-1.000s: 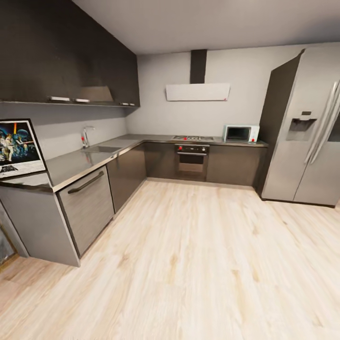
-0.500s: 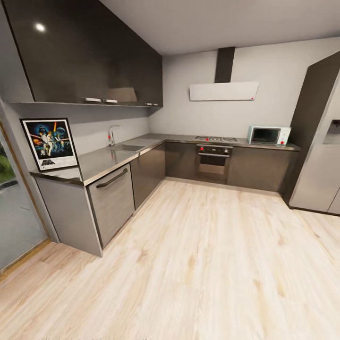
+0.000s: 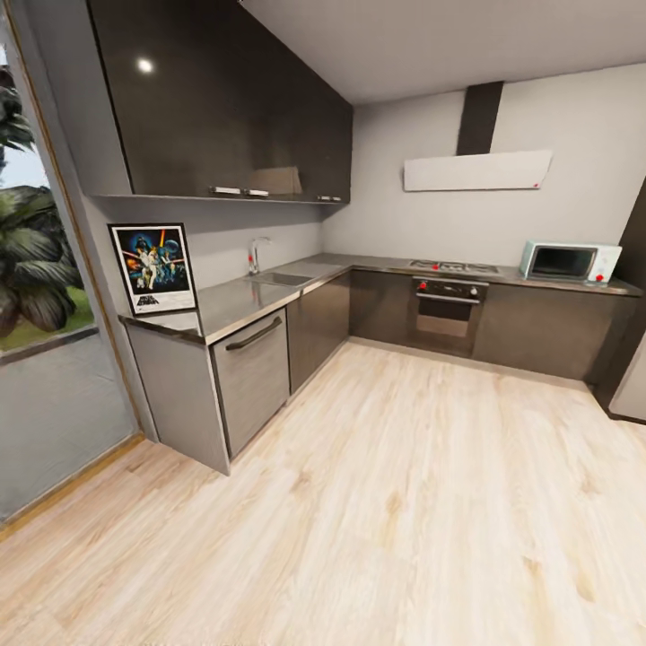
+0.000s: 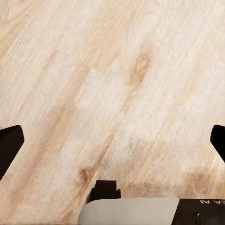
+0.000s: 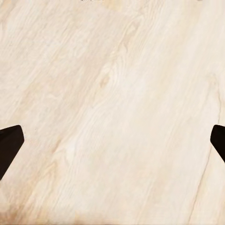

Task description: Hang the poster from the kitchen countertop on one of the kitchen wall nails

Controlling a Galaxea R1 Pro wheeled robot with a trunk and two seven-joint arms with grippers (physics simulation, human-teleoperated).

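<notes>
Nearest, both grippers hang over the light wood floor (image 3: 404, 502): the left gripper (image 4: 112, 140) and the right gripper (image 5: 112, 140) each have their dark fingers (image 4: 9, 145) spread wide, holding nothing. Farther, the poster (image 3: 152, 268) stands upright at the near left end of the countertop (image 3: 235, 303), leaning against the wall. Beyond it are the sink tap (image 3: 256, 255), the oven (image 3: 444, 304) and the microwave (image 3: 569, 262).

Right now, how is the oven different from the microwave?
The oven is built into the dark cabinets under the countertop; the microwave stands on top of it. The oven is dark steel with one red knob at the left above its door; the microwave has a pale casing and one red knob at its side. Both have dark glass fronts and stand along the back wall.
</notes>
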